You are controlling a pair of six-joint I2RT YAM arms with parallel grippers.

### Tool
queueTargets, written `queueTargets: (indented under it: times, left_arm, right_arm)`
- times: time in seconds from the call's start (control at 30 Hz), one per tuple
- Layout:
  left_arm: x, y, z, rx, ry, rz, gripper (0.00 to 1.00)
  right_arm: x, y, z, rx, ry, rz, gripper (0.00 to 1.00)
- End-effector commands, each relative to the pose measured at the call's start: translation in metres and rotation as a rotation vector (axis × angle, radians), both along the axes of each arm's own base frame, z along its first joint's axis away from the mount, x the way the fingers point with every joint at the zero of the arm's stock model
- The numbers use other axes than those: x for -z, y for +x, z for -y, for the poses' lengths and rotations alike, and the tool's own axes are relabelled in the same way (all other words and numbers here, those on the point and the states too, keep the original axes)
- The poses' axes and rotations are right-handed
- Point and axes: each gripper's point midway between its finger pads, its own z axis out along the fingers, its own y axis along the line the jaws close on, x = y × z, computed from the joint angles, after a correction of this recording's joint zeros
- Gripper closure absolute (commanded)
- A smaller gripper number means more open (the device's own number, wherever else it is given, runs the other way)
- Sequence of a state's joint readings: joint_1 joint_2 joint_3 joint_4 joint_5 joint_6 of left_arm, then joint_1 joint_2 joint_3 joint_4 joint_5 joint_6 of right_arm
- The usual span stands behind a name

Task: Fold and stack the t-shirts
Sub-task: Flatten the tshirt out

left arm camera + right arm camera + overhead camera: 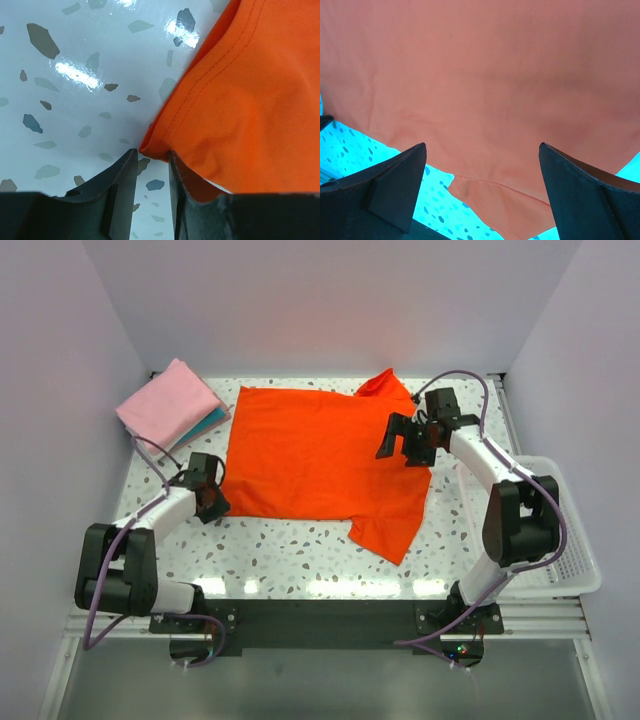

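Orange shirt (pixel 310 455) lies spread flat mid-bench, one sleeve toward the near edge and the other bunched at the far right. That fits a shirt laid out for its first fold. The fold is not yet begun.

Left tool (pixel 152 155) sits low on the bench (pixel 290 555) at the shirt's near-left hem corner. Jaws are narrow with a slim gap, and the corner's tip is right at their mouth. I cannot tell whether the cloth is pinched or only bracketed. A corner is the likely spot because it lifts a single edge cleanly.

Right tool (pixel 400 452) hangs above the shirt's right side, near the far sleeve, with jaws spread wide and nothing in them. In the wrist view mostly smooth cloth shows beneath it, so it is probably waiting for a matching grasp.

Pink shirt (pixel 165 400) is folded on top of the teal shirt (pixel 212 422) at the far left corner, right beside the orange one. That is presumably the stack the orange shirt joins. Basket (pixel 575 540) is on the bench at the right edge.

Risk: the corner slips out if the jaws catch only its tip.
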State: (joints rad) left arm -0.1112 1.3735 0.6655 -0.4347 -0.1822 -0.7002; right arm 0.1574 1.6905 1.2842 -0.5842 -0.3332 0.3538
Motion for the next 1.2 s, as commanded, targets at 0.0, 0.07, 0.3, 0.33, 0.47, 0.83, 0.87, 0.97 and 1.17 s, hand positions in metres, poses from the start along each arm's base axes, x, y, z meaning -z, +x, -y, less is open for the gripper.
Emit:
queueTargets:
  times: [0.0, 0.07, 0.3, 0.33, 0.47, 0.83, 0.87, 0.97, 1.17]
  left_arm:
    - [-0.001, 0.008, -0.005, -0.039, 0.005, 0.039, 0.65]
    - [0.001, 0.008, -0.005, -0.036, 0.008, 0.037, 0.66]
    - [0.014, 0.008, -0.002, -0.018, -0.004, 0.010, 0.81]
    - [0.015, 0.008, -0.001, -0.016, -0.007, 0.011, 0.82]
    - [0.016, 0.009, 0.002, 0.002, -0.022, 0.025, 0.90]
    - [0.008, 0.005, 0.013, 0.104, -0.059, 0.036, 1.00]
    - [0.008, 0.004, 0.014, 0.112, -0.065, 0.036, 1.00]
    - [0.007, 0.001, 0.018, 0.135, -0.081, 0.037, 1.00]
    - [0.000, -0.006, 0.017, 0.161, -0.077, 0.039, 1.00]
  right_arm:
    - [-0.016, -0.004, -0.004, -0.031, 0.014, 0.029, 0.03]
    - [-0.016, -0.005, -0.004, -0.031, 0.014, 0.027, 0.03]
    - [-0.014, -0.015, -0.003, -0.022, 0.019, 0.010, 0.03]
    - [-0.013, -0.018, -0.003, -0.025, 0.018, 0.004, 0.03]
    - [-0.008, -0.041, 0.001, -0.035, -0.020, -0.018, 0.03]
    - [0.022, -0.128, 0.011, 0.045, -0.111, -0.122, 0.06]
    - [0.028, -0.138, 0.013, 0.050, -0.124, -0.142, 0.06]
    - [0.031, -0.155, 0.016, 0.067, -0.142, -0.167, 0.09]
    - [0.055, -0.195, 0.017, 0.088, -0.180, -0.289, 0.15]
